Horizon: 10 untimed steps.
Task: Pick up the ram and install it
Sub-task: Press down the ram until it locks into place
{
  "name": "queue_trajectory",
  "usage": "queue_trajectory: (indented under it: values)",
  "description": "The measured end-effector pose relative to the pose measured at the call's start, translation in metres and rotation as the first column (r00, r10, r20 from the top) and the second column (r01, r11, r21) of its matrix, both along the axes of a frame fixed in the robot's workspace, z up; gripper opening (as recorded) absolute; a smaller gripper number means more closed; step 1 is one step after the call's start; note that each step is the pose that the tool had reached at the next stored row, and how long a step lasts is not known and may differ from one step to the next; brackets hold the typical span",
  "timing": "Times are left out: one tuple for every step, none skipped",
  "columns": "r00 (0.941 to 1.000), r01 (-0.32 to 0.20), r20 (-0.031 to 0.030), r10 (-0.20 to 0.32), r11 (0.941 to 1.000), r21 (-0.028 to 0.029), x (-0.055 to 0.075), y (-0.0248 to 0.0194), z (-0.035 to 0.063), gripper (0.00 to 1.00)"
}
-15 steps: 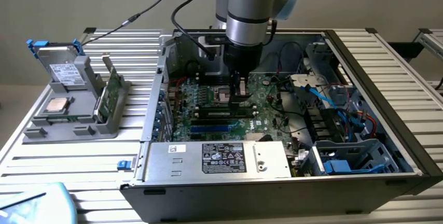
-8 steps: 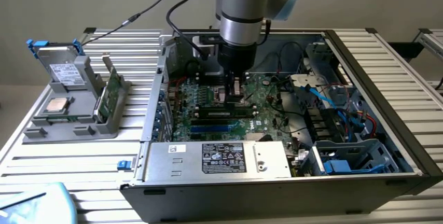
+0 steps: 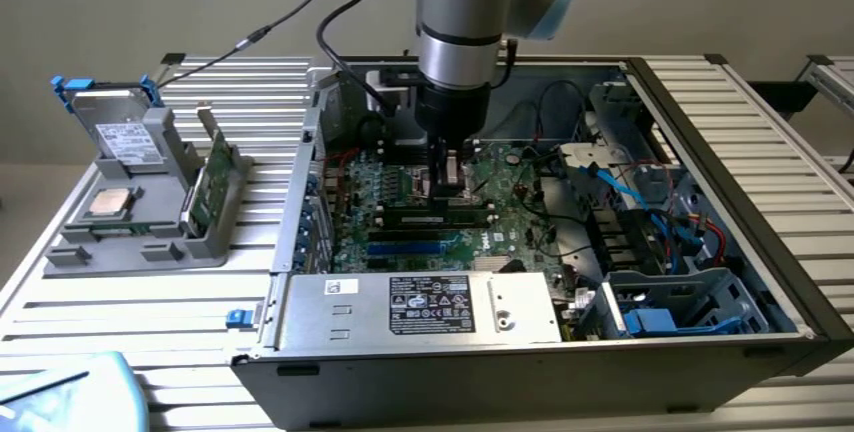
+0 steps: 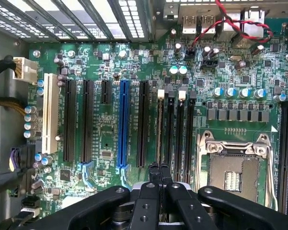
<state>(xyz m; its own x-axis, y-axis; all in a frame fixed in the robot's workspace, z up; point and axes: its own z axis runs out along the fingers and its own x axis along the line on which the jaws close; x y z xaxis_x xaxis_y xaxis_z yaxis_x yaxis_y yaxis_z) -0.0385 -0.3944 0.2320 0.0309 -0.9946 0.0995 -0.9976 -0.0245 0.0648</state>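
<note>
**Arm over the motherboard, jaws closed at the memory slots**

An open computer case [image 3: 747, 282] sits on a slatted metal table [image 3: 160, 332], its side panel off so the inside lies bare. The arm [image 3: 461, 22] comes straight down into the case from above. Along the near edge of the case rests the silver power supply [image 3: 414, 307] with its black label. On the exterior view's right, a tangle of blue and red cables [image 3: 654, 212] runs over the drive cage.

The green motherboard [image 4: 105, 129] fills the case floor. In the wrist view it carries a row of long black expansion slots, one blue slot [image 4: 123, 124] and one white slot [image 4: 50, 112], plus the empty processor socket [image 4: 232, 167] in its metal frame.

The gripper [image 3: 450, 180] stands low over the board, right above the memory slots [image 4: 175, 129]. Its jaws are drawn together, and the thin dark edge of the ram [image 4: 160, 127] runs upright along the slot directly ahead of the fingertips; a ram stick also lies seated across the board just below the gripper in the exterior view. The jaws do not pinch the stick; whether they press on it cannot be told.

On the exterior view's left, a grey holder [image 3: 134, 222] stands on the table apart from the case, carrying a boxy drive [image 3: 123, 137], a square processor chip [image 3: 107, 204] and a green card [image 3: 211, 187] upright in its rack.
</note>
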Motion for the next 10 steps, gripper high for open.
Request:
queue_trajectory:
  values:
    - [1.0, 0.0, -0.0001, 0.0, 1.0, -0.0014, 0.0, 0.0001, -0.0016, 0.11]
    - [1.0, 0.0, -0.0001, 0.0, 1.0, -0.002, 0.0, 0.0001, -0.0035, 0.11]
    - [1.0, 0.0, -0.0003, 0.0, 1.0, -0.0032, 0.0, 0.0, -0.005, 0.11]
    - [1.0, 0.0, -0.0008, 0.0, 1.0, -0.0046, -0.0001, -0.0001, -0.0064, 0.11]
    - [1.0, 0.0, -0.0008, 0.0, 1.0, -0.005, -0.0001, -0.0001, -0.0079, 0.11]
    - [1.0, 0.0, -0.0008, 0.0, 1.0, -0.0061, -0.0002, -0.0001, -0.0094, 0.11]
    - [1.0, 0.0, -0.0007, 0.0, 1.0, -0.0059, -0.0001, 0.0, -0.0103, 0.11]
    - [1.0, 0.0, -0.0005, 0.0, 1.0, -0.0056, -0.0001, 0.0, -0.0104, 0.11]
    - [1.0, 0.0, -0.001, 0.0, 1.0, -0.0047, 0.0005, 0.0001, -0.01, 0.11]
    - [1.0, 0.0, -0.0017, 0.0, 1.0, -0.0033, 0.002, 0.0, -0.0088, 0.11]
